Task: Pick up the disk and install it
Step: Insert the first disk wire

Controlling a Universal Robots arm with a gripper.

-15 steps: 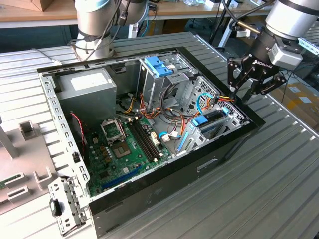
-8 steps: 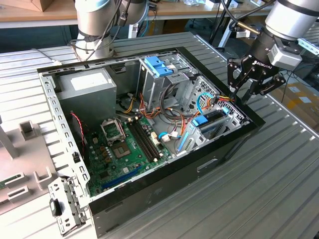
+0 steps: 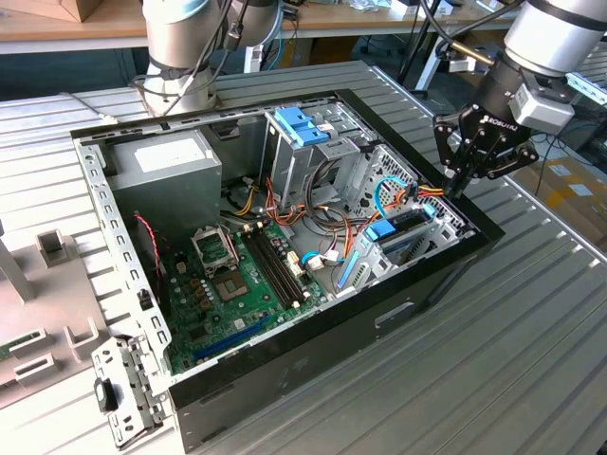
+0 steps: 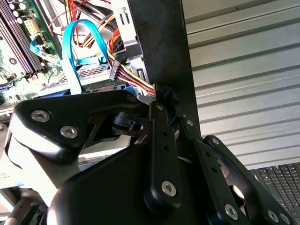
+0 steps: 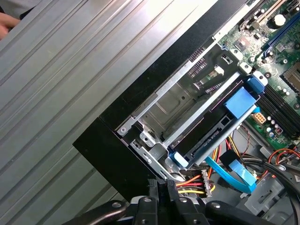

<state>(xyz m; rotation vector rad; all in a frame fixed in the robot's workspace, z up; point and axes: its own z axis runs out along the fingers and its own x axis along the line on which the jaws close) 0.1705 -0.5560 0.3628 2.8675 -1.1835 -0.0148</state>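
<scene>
The gripper [image 3: 458, 180] hangs over the case [image 3: 455, 261] corner, jaws closed on the wires [image 5: 194, 180] beside the disk [image 5: 213, 133].

1. The arm [image 3: 555, 33] reaches in from the exterior view's right, its wrist angled downward.
2. The black gripper [image 3: 458, 186] hangs with fingers drawn together, orange and yellow wires between them.
3. In both wrist views, linkages [image 4: 161, 154] converge at the tips [image 5: 161, 187].

Hand [image 3: 459, 183] above the case's black rim [image 3: 474, 220], ribbed table [image 3: 531, 341] open beyond it, drive bay [image 5: 187, 112] hemmed by wire bundle [image 5: 194, 185], blue cable [image 5: 232, 171] and disk [image 5: 213, 129]
</scene>
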